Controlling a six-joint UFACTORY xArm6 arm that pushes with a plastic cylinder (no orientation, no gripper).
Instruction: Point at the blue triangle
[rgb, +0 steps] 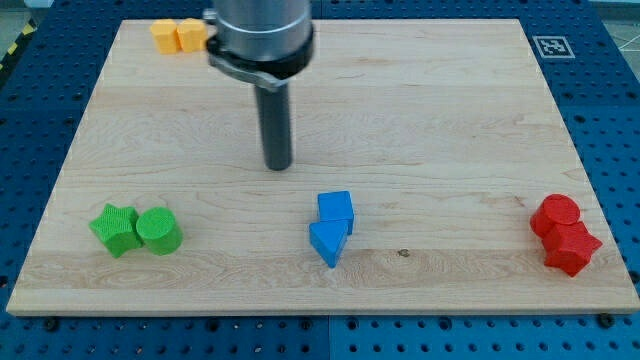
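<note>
the blue triangle (326, 243), near the board's bottom middle and touching a blue block (336, 209), looks light, rigid and easily slid, so my tip (278, 166), a clawless rod gripping nothing, should only point.

My tip (278, 166) rests on the wooden board (440, 110), up and left of the blue triangle (326, 243), well apart from it. The blue cube (336, 210) touches that triangle on its far side. Green star (115, 229) and green cylinder (158, 230) sit near left, red blocks (564, 234) near right, yellow blocks (178, 35) far left.
</note>
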